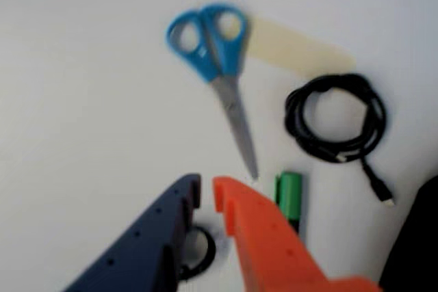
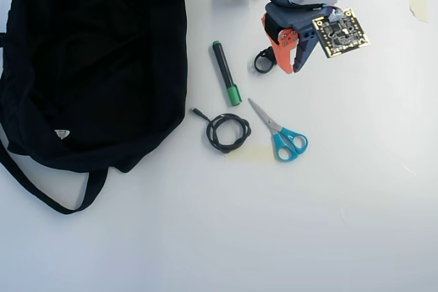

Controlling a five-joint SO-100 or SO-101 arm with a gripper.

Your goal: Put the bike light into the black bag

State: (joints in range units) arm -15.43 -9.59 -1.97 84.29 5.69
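The claw (image 1: 207, 193) is open a little, holding nothing, right above the bike light (image 2: 263, 60). The black bag (image 2: 89, 66) lies at nine o'clock.

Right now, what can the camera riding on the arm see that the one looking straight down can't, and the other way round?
Only the wrist view shows the gap between the jaws of the gripper up close, slightly open above the bike light. Only the overhead view shows the whole black bag, its strap and white label, and the arm's base. Both show the blue scissors, the coiled cable, the green-capped marker and a pale tape strip.
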